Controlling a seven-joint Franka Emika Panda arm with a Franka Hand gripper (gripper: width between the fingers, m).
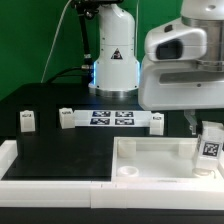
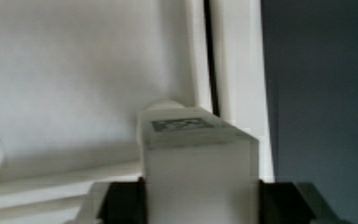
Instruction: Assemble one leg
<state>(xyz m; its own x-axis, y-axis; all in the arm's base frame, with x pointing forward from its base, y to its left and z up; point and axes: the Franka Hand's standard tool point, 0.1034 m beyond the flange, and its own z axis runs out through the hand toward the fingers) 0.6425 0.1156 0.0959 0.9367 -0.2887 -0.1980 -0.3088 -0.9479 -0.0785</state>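
My gripper (image 1: 206,130) is shut on one white leg (image 1: 211,146) with a black-and-white marker on its face. It holds the leg upright over the near corner of the large white tray-like panel (image 1: 150,158) at the exterior view's right. In the wrist view the leg (image 2: 201,150) stands between my black fingers (image 2: 123,203), and its end points at the panel's inner floor (image 2: 69,90) next to the raised rim (image 2: 234,50). I cannot tell whether the leg touches the panel. Three more legs (image 1: 27,121) (image 1: 67,118) (image 1: 157,122) stand on the black table.
The marker board (image 1: 110,119) lies on the table behind the panel, between two of the spare legs. The robot's base (image 1: 113,60) stands behind it. A low white rim (image 1: 20,182) borders the table at the front and the exterior view's left.
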